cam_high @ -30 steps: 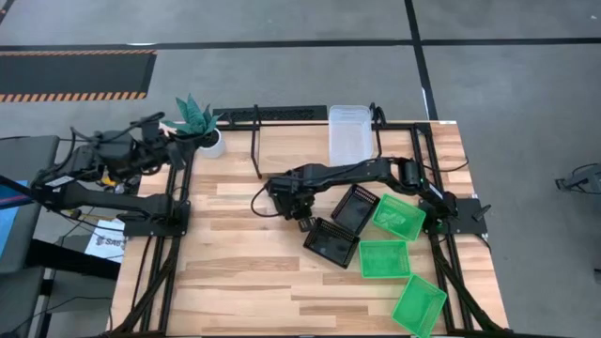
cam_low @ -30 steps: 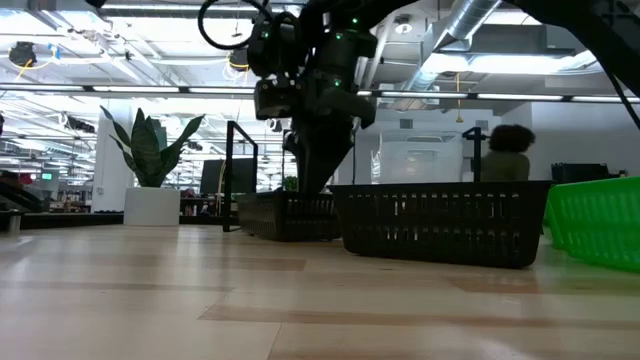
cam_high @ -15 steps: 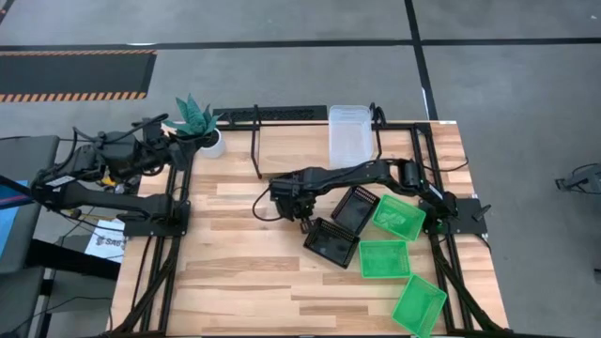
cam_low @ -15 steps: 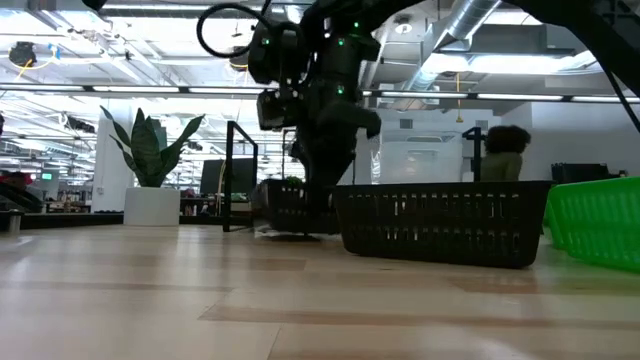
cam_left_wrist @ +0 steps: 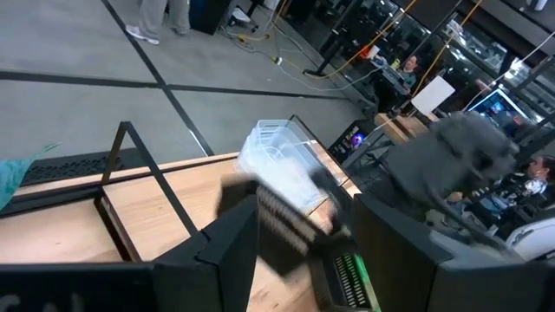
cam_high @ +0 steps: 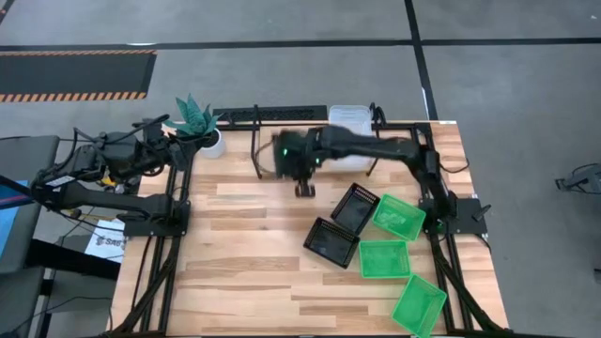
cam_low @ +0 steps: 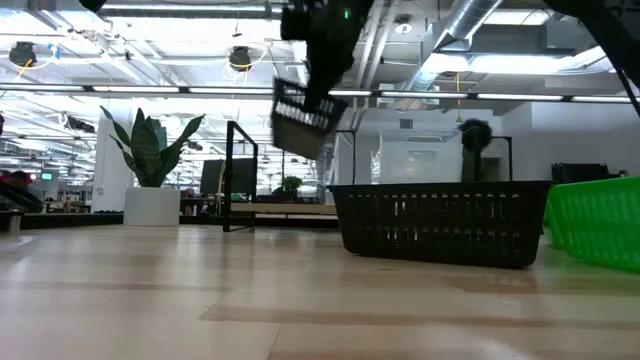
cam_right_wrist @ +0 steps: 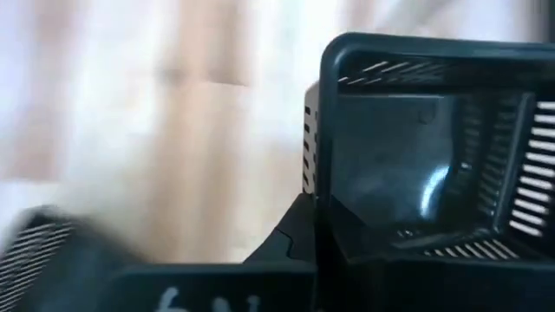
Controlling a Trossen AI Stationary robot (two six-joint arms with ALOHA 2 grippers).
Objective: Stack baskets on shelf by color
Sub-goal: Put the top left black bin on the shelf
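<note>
While the wooden table carries most of the baskets, the shelf stands at its far edge, between a potted plant and the right arm's base side. On the shelf's right part lies a clear basket; whether more are stacked in it I cannot tell. The right arm reaches across the table toward the shelf, and the right tool is clamped on the rim of a black basket, which hangs tilted in the air, well above the table, just in front of the shelf. Two other black baskets lie near the table's middle, touching each other. Three green baskets lie beside them toward the right edge. The left arm waits at the far left, near the plant; the left tool has its fingers partly apart and holds nothing.
</note>
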